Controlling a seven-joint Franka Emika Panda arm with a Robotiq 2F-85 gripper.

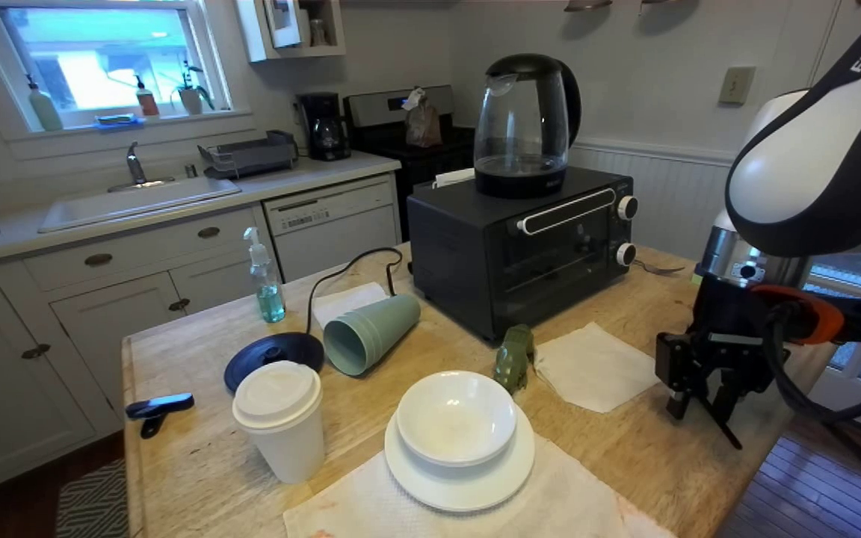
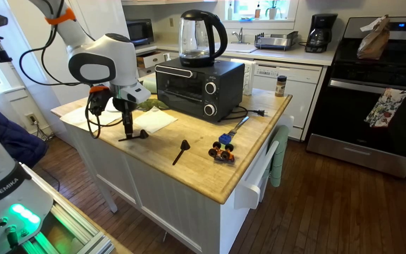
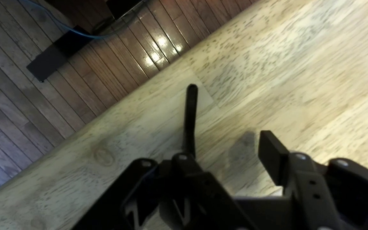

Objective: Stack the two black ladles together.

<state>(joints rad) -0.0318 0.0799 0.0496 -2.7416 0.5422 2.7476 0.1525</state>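
The pincer (image 3: 226, 158) stands low by the edge of the desk (image 2: 199, 173), its fingers spread, with a plain gap between them in the wrist view. A black ladle (image 2: 143, 134) lies right at the fingertips: in an exterior view its rounded scoop shows on one side of them and its thin handle on the other, while in the wrist view the handle sticks out past one finger. Whether that finger touches it, I cannot tell. The second ladle (image 2: 182, 151) lies on the desk well apart from the first, its handle pointing toward the edge. Near it sits a small toy car (image 2: 221, 153), with a blue block (image 2: 225, 138) and a fork (image 2: 240, 125) just beyond. In both exterior views a glass kettle (image 1: 522, 128) stands on a black toaster oven (image 1: 520, 254). Near the oven are a green toy (image 1: 514, 359) and a paper napkin (image 1: 599, 366), side by side. A white bowl (image 1: 457, 418) sits on a plate (image 1: 464, 491), near a lidded white cup (image 1: 281, 430). Past that cup are a dark round base (image 1: 270, 355) and a green cup (image 1: 382, 329) lying on its side. A small clip (image 1: 160, 406) lies near the desk's edge, and a pump bottle (image 1: 266, 284) stands upright.
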